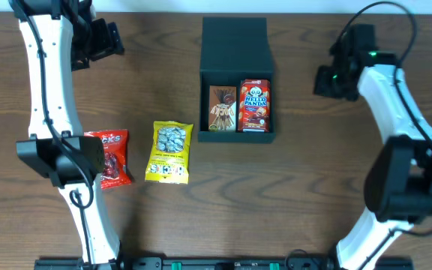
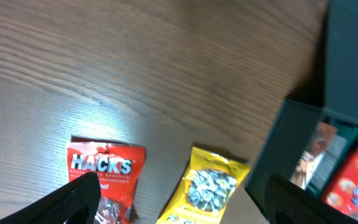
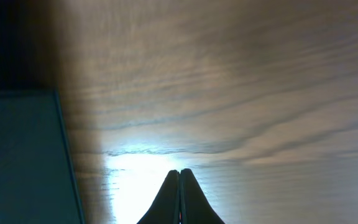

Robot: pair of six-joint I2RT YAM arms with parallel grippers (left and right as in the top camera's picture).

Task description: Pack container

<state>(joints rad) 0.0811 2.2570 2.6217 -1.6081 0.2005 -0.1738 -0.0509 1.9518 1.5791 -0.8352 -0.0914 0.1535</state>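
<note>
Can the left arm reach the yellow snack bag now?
Probably yes. The yellow plastic snack bag lies flat on bare wood, apart from the red Hacks bag and the dark cardboard box, with nothing between it and the open left gripper.

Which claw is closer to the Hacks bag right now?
Left. The left claw sits toward the table's far edge from the Hacks bag; right claw is beyond the box.

- Hacks bag [image 1: 117, 161]: left edge hidden under the left arm [image 1: 47, 90] overhead; bottom cut off in the left wrist view.
- Yellow bag [image 2: 207, 186]: lower end cut off (print too blurred to read).
- Box [image 3: 23, 155]: only a corner shows in the right wrist view.
- Brown pack [image 1: 222, 109]: label too small to tell.
</note>
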